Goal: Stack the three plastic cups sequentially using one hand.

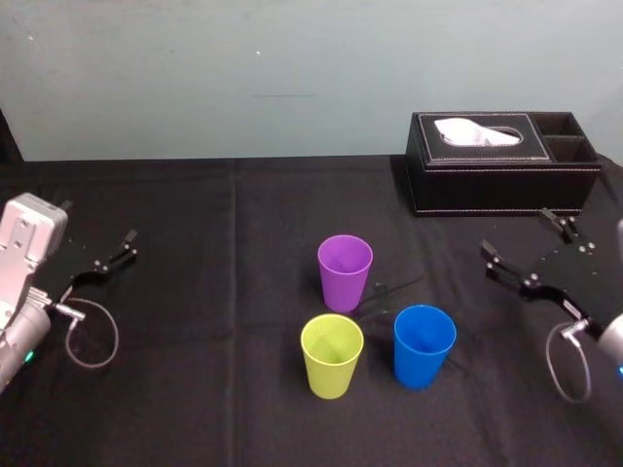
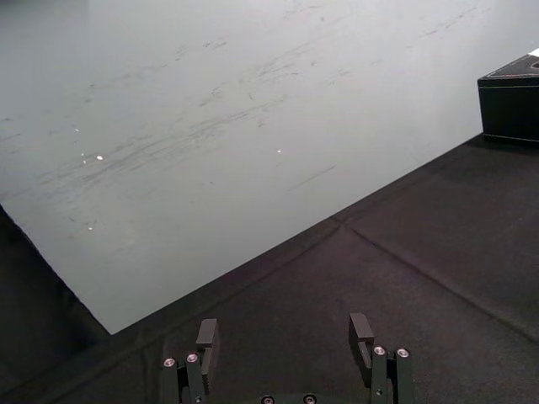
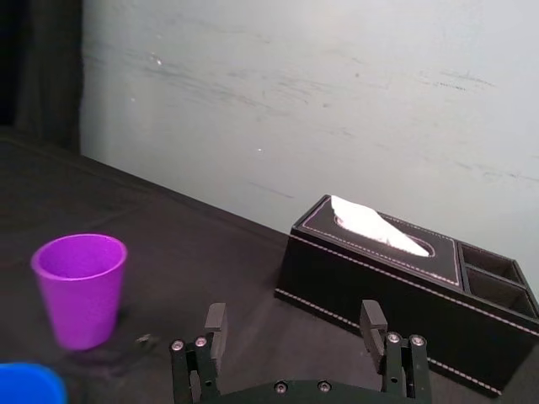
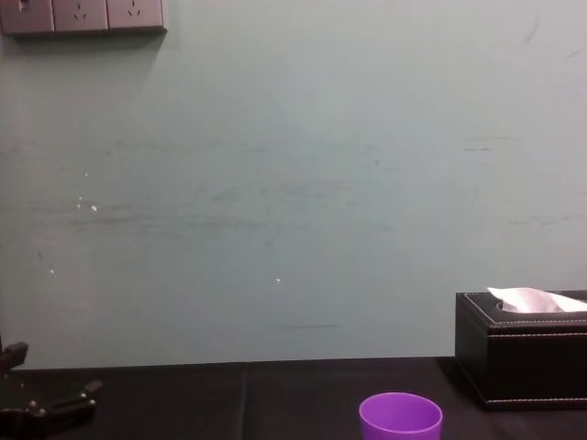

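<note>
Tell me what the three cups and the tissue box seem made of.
Purple cup, blue cup and yellow-green cup: likely plastic, smooth, evenly coloured thin walls. Tissue box: seemingly black leather or imitation, with pale stitching along its edges.

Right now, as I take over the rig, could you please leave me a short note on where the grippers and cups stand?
Left gripper: open, holding nothing, at the left side of the table, well away from the cups.
Right gripper: open, holding nothing, at the right side, in front of the black tissue box.
Cups: all upright and apart at mid-table. The purple cup is farthest back, the yellow-green cup front left, the blue cup front right.
Done: nothing stacked yet.
Left: nest all three cups with one gripper. The blue cup looks nearest to the right gripper.
</note>
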Available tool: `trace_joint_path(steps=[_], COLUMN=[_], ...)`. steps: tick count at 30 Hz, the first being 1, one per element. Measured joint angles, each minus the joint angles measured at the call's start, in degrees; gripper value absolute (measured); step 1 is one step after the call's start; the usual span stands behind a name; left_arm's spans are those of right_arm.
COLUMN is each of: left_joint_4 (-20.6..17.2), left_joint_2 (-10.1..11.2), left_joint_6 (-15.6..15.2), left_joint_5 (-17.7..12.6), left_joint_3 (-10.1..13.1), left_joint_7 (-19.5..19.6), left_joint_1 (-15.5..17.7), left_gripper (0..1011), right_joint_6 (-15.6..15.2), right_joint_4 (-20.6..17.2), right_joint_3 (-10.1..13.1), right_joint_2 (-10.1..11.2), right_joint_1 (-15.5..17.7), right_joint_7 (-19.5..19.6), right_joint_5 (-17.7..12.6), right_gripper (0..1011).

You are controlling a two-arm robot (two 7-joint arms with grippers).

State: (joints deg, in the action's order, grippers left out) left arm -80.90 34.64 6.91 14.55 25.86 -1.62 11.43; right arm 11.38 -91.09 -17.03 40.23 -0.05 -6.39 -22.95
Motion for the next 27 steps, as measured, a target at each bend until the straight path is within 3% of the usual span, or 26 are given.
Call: trace_joint_path(steps=[8, 14, 19, 27], left_joint_4=[0.0, 0.0, 0.0, 0.0], left_joint_2=[0.0, 0.0, 0.0, 0.0], left_joint_6=[0.0, 0.0, 0.0, 0.0], left_joint_5=[0.0, 0.0, 0.0, 0.0], left_joint_3=[0.0, 0.0, 0.0, 0.0], left_joint_7=[0.0, 0.0, 0.0, 0.0], left_joint_1=[0.0, 0.0, 0.0, 0.0], left_gripper=[1010, 1010, 1010, 1010], right_joint_6=[0.89, 3.87, 5.87, 7.54], right_joint_4=[-6.29, -9.82, -11.61, -12.72], right_joint_3=[3.92, 5.99, 7.03, 7.13], right_joint_2=[4.45, 7.4, 8.62, 8.2], right_joint_1=[8.23, 14.41, 18.5, 21.67], right_joint_7=[-2.74, -5.53, -7.32, -8.87], right_joint_5=[-2.54, -2.62, -2.23, -1.24], right_gripper=[1000, 1000, 1000, 1000])
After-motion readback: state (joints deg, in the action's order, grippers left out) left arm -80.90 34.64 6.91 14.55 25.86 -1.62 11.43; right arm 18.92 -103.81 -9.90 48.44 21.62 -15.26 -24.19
